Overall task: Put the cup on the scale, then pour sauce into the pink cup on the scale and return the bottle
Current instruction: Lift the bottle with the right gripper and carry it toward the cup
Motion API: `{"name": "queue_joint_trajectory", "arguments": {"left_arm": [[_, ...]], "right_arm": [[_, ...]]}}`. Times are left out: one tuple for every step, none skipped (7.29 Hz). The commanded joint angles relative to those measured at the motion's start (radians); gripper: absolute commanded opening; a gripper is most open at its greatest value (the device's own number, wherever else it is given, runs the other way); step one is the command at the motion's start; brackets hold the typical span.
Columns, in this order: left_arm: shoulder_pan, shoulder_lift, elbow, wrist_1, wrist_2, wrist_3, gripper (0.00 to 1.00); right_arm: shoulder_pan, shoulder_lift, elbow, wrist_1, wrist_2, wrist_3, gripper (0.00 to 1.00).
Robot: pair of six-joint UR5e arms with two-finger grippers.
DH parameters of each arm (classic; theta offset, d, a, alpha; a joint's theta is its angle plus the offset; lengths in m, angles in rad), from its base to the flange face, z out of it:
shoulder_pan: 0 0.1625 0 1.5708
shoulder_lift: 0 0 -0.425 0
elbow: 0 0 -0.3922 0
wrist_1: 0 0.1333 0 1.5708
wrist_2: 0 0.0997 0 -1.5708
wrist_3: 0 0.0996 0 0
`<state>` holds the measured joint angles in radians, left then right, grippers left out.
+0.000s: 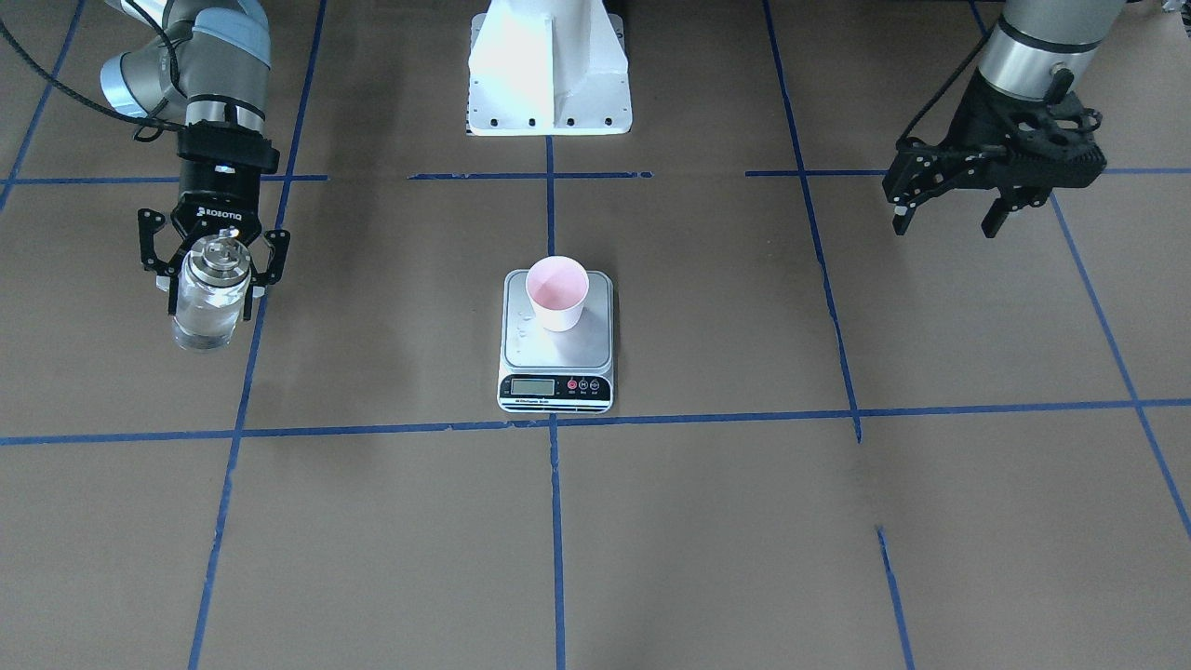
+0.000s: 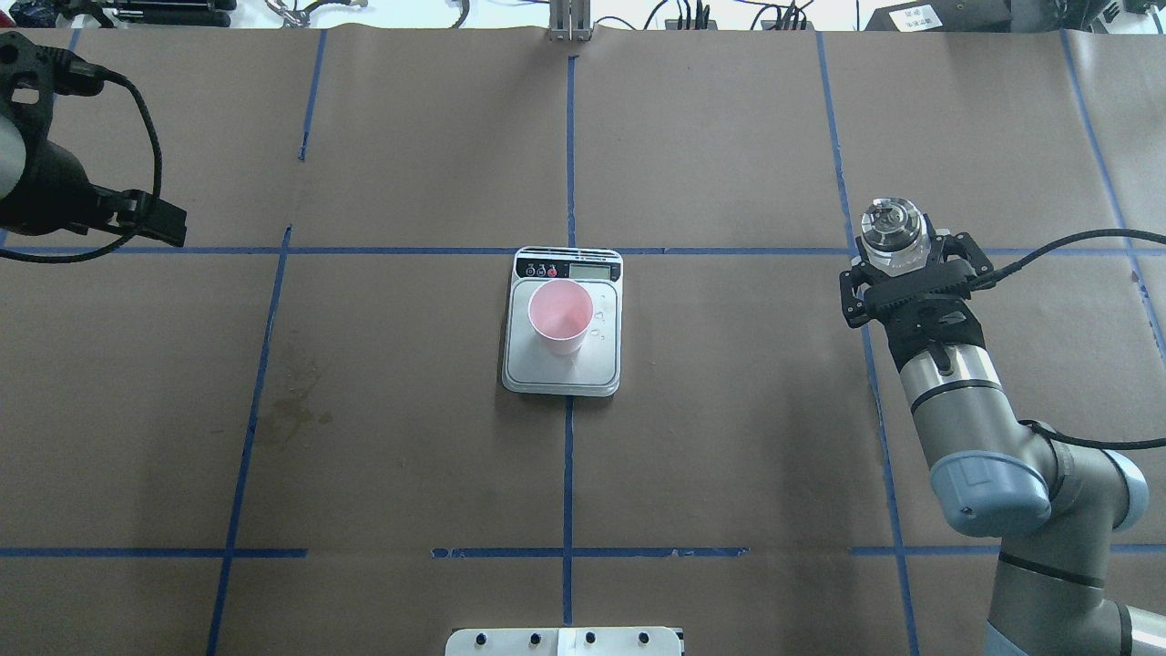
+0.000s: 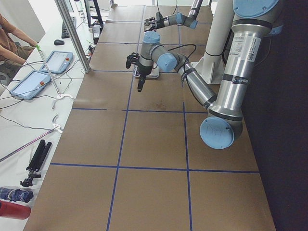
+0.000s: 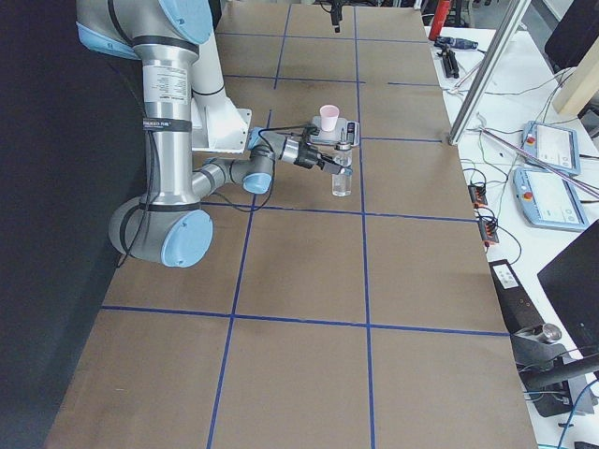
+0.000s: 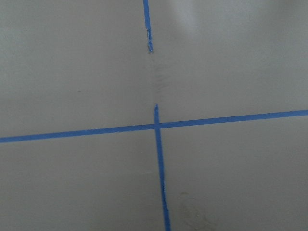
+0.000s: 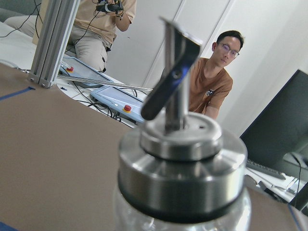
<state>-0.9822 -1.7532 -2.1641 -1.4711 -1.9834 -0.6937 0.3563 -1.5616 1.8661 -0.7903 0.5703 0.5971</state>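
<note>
Tabletop [image 1: 744, 521] | cup [image 1: 556, 293] on scale [image 1: 595, 352] mid-table | right gripper [image 1: 211, 298] grasps bottle [image 1: 207, 324], well apart | left gripper [image 1: 945, 226] released

The right arm was stretched out low over its side of the table [image 1: 651, 521], forearm close to level. The right gripper [image 1: 212, 284] pointed away from the base, jaws clamped on either side of the bottle [image 1: 205, 321]. Over on the other side, the left arm was up off the surface with its wrist angled downward, and the left gripper [image 1: 944, 223] hung there with its jaws spread well apart.
</note>
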Motion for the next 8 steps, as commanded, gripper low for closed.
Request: {"name": "queue_joint_trajectory", "arguments": {"left_arm": [[-0.103,0.072,0.026,-0.012,-0.006,0.258,1.0],[-0.16,0.083,0.053,-0.012,-0.006,0.395,1.0],[-0.215,0.098,0.093,-0.014,-0.005,0.587,1.0],[-0.287,0.106,0.163,-0.02,-0.009,0.796,1.0],[-0.323,0.109,0.238,-0.075,-0.009,0.874,1.0],[-0.39,0.112,0.306,-0.147,-0.03,0.913,1.0],[-0.423,0.112,0.382,-0.19,-0.069,0.93,1.0],[-0.432,0.106,0.409,-0.224,-0.069,0.927,1.0]], "right_arm": [[0.0,0.061,0.011,-0.009,-0.007,-0.104,0.0],[0.001,0.084,0.012,-0.012,-0.004,-0.168,0.0],[0.0,0.093,0.016,-0.012,0.002,-0.224,0.0],[0.001,0.116,0.016,-0.05,0.002,-0.226,0.0],[0.0,0.15,0.015,-0.113,-0.001,-0.226,0.0],[-0.002,0.181,0.009,-0.134,-0.004,-0.226,0.0],[-0.005,0.21,-0.004,-0.162,-0.006,-0.223,0.0],[-0.01,0.256,-0.046,-0.185,-0.024,-0.22,0.0]]}}
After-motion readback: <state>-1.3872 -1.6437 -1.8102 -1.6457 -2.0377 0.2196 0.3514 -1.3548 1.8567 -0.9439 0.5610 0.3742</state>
